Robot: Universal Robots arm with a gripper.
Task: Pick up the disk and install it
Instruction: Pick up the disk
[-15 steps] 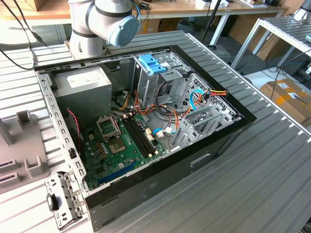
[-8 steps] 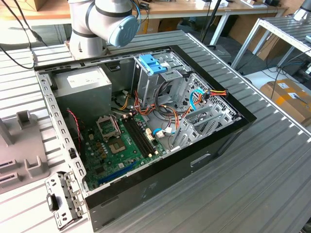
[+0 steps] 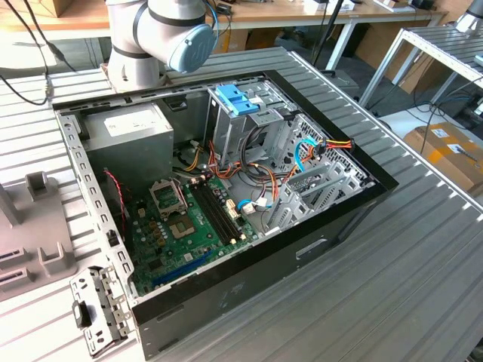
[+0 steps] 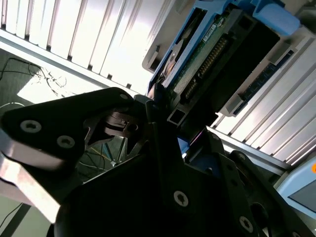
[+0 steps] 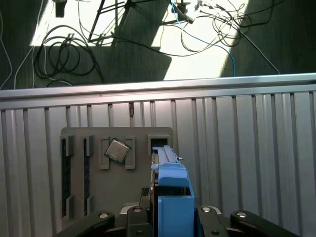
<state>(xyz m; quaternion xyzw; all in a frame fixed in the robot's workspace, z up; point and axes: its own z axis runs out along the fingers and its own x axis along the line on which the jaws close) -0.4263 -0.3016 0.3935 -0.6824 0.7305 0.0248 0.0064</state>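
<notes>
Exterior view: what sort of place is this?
Probably a robotics lab or workshop: an open desktop PC case on a slatted aluminium table, a robot arm beside it, workbenches behind.

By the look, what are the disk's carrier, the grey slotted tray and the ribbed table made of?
Disk: the carrier looks like light blue moulded plastic, smooth with a slight sheen.
Tray: probably matte grey plastic with moulded slots; painted metal can't be ruled out.
Table: ribbed silver metal, likely aluminium, glaring where the sun hits it.
</notes>
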